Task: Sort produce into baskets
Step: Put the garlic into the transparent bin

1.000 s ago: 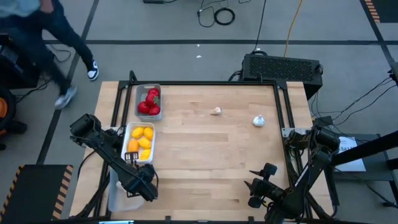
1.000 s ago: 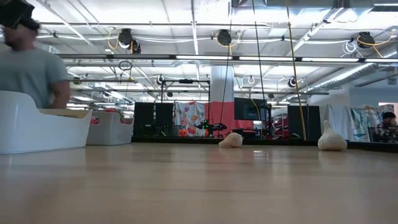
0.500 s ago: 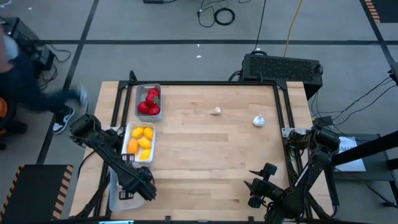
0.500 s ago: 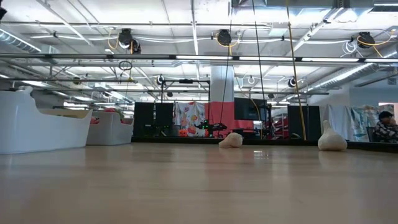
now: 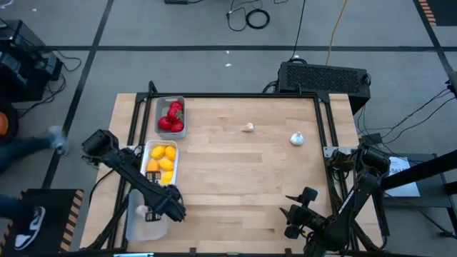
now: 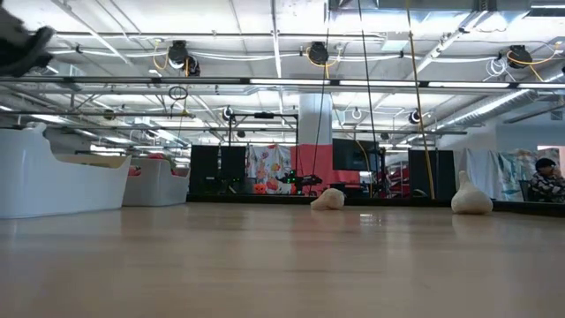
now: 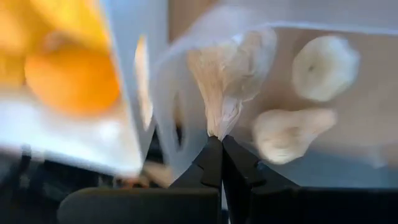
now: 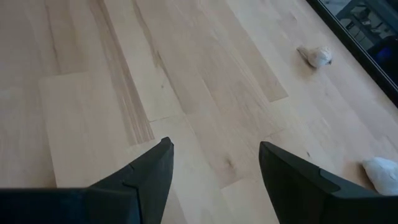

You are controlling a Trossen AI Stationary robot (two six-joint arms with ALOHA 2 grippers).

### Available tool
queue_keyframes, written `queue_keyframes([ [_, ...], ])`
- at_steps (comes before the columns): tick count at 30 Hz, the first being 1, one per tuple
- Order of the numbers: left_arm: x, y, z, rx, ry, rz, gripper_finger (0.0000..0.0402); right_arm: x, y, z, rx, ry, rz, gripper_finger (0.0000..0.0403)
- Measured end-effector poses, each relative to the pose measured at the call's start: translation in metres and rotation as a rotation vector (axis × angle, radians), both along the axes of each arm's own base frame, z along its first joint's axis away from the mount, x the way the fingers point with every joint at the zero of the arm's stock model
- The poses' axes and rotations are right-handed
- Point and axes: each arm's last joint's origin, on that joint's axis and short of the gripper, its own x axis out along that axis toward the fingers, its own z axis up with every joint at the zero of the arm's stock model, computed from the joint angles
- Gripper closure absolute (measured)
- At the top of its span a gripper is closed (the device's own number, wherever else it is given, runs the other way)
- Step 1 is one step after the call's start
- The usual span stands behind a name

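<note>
My left gripper (image 5: 161,209) is over the near-left tray (image 5: 137,230), shut on a whitish garlic bulb (image 7: 231,65). Two more garlic bulbs (image 7: 326,59) (image 7: 291,134) lie on that tray's floor. The middle tray (image 5: 148,163) holds yellow-orange pieces (image 7: 71,78), and the far tray (image 5: 161,114) holds red pieces (image 5: 172,118). Two garlic bulbs (image 5: 247,128) (image 5: 296,138) lie on the table's far part. My right gripper (image 5: 298,213) is open and empty near the table's near right corner. My left gripper pinches the garlic bulb's thin stem tip (image 7: 215,127) between its two shut fingertips. The bulb stands out beyond the fingertips, its fat end away from them, over the near-left tray's corner. Whether it rests on the tray I cannot tell.
The two loose garlic bulbs also show in the low view (image 6: 328,199) (image 6: 470,199) and the right wrist view (image 8: 317,56) (image 8: 380,171). A black box (image 5: 325,77) stands beyond the far right edge. A person (image 5: 28,146) is at the left, off the table.
My left gripper has shifted a little toward the table's right and far edges over the near-left tray. The person beside the table's far left corner has walked away toward the left.
</note>
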Motion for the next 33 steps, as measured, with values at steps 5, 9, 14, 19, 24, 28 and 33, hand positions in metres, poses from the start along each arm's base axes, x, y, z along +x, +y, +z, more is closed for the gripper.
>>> queue_keyframes([
  [5,0.008,-0.004,0.0,-0.043,-0.09,-0.057,0.0398,0.0,0.0,0.0,0.0,0.0,-0.001,0.0177],
  [9,0.006,-0.003,0.001,-0.017,-0.067,-0.051,0.0398,0.0,0.0,0.0,0.0,0.0,-0.001,0.0177],
  [14,-0.001,0.002,0.005,0.043,0.01,-0.022,0.0398,0.0,0.0,0.0,0.001,0.0,-0.001,0.0177],
  [19,-0.005,0.0,0.006,0.022,0.07,0.045,0.0398,0.0,0.0,0.0,0.001,0.0,-0.001,0.0177],
  [24,-0.009,-0.005,0.008,-0.028,0.145,0.145,0.0398,0.0,0.0,0.0,-0.002,0.002,0.002,0.0177],
  [28,-0.014,-0.011,0.008,-0.046,0.179,0.17,0.0398,0.0,0.001,0.0,-0.002,0.005,0.009,0.0177],
  [33,-0.02,-0.017,0.009,-0.043,0.209,0.202,0.0398,0.0,0.001,0.0,-0.002,0.006,0.011,0.0177],
])
